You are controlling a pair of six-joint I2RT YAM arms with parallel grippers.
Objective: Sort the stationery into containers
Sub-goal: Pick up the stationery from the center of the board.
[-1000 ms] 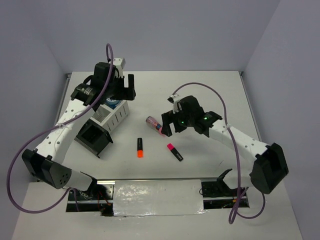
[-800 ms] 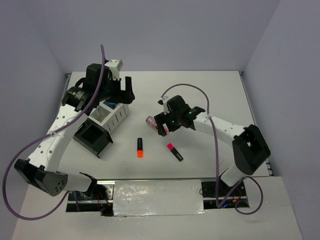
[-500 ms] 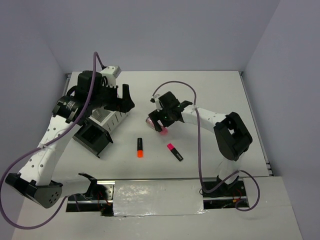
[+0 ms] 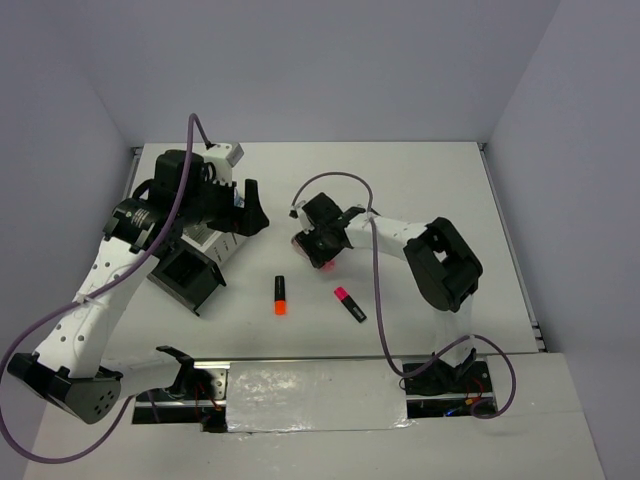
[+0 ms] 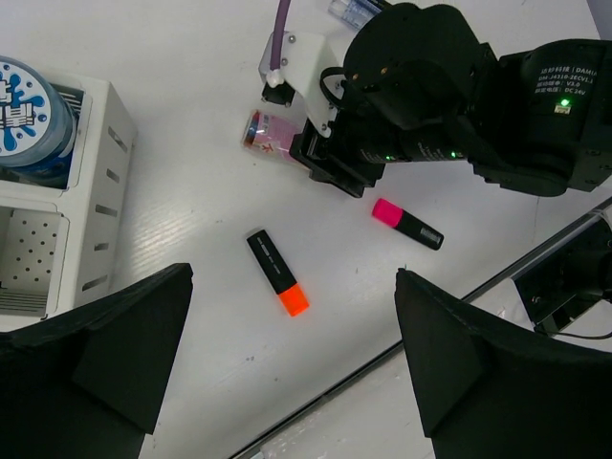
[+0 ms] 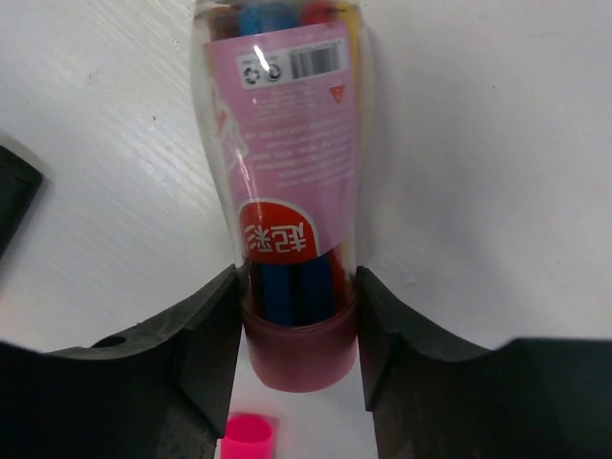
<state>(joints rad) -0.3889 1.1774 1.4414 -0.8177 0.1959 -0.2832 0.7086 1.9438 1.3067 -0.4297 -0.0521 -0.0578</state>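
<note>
Pink tube: the pink tube (image 6: 287,143) lies flat on the table (image 4: 420,180), to the right of the white organizer (image 5: 91,191) and well apart from it.
Tube and tool: the tube's pink cap end sits deep between the fingers (image 6: 206,335) of the right gripper (image 6: 298,306). One finger touches each side, and the labelled end reaches out past the fingertips.
Right gripper: clenched on the pink tube, low at the table.
Left gripper: the left gripper (image 4: 250,208) has its fingers spread wide and holds nothing. It hangs above the right edge of the white organizer.
Highlighters: two. The orange highlighter (image 4: 280,295) lies on the table to the near right of the white organizer. The pink highlighter (image 4: 349,304) lies farther right, apart from the orange one.
Tape roll: one blue patterned tape roll (image 5: 29,115) shows, inside a compartment of the white organizer. Whether another lies under it I cannot tell.
Tubes: two.
Organizers: two. The black organizer (image 4: 188,275) stands just beside the white organizer, on its near left side.
</note>
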